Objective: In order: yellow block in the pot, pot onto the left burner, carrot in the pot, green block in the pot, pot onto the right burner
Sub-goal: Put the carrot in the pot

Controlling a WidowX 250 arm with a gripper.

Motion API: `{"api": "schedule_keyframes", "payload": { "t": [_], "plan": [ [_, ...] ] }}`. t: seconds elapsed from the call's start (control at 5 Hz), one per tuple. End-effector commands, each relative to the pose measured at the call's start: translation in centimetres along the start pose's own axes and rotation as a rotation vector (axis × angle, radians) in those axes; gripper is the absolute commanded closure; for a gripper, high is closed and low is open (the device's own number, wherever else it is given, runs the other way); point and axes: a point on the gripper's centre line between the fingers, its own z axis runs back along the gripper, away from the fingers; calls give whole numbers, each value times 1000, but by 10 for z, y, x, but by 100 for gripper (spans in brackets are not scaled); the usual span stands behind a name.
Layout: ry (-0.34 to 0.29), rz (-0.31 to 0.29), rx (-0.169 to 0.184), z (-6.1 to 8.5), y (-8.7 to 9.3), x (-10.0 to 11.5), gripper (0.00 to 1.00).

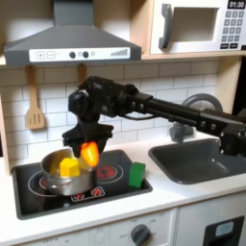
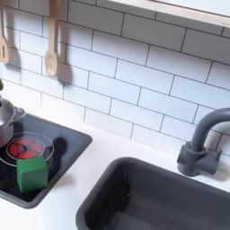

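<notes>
Currently the pot (image 1: 69,175) sits on the left burner (image 1: 43,180) of the cooktop (image 1: 29,204) in the first exterior view, with the yellow block (image 1: 69,166) inside it. The gripper (image 1: 89,151) is clamped on the orange carrot (image 1: 89,152) just above the pot's rim, not yet released. The green block (image 1: 137,174) stands upright on the cooktop's right edge, beside the right burner (image 1: 108,172). Remaining, by judgement: carrot release, green block, final slide.

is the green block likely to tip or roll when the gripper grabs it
The green block has flat faces and square edges, so it probably will not roll. It stands upright on the black cooktop, so a sideways nudge might tip it. It looks rigid and small beside the pot, so it is likely light.
</notes>
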Motion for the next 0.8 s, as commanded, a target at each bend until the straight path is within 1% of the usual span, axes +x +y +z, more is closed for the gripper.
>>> {"api": "schedule_keyframes", "payload": {
  "t": [0.0,0.2,0.4,0.6],
  "plan": [
    [-4,-7,-14,-1,-3,2,21],
    [4,-19,-10,-3,-5,2,0],
    [7,-14,0,-1,-2,0,0],
    [9,-31,-14,-4,-10,3,0]
  ]
}}
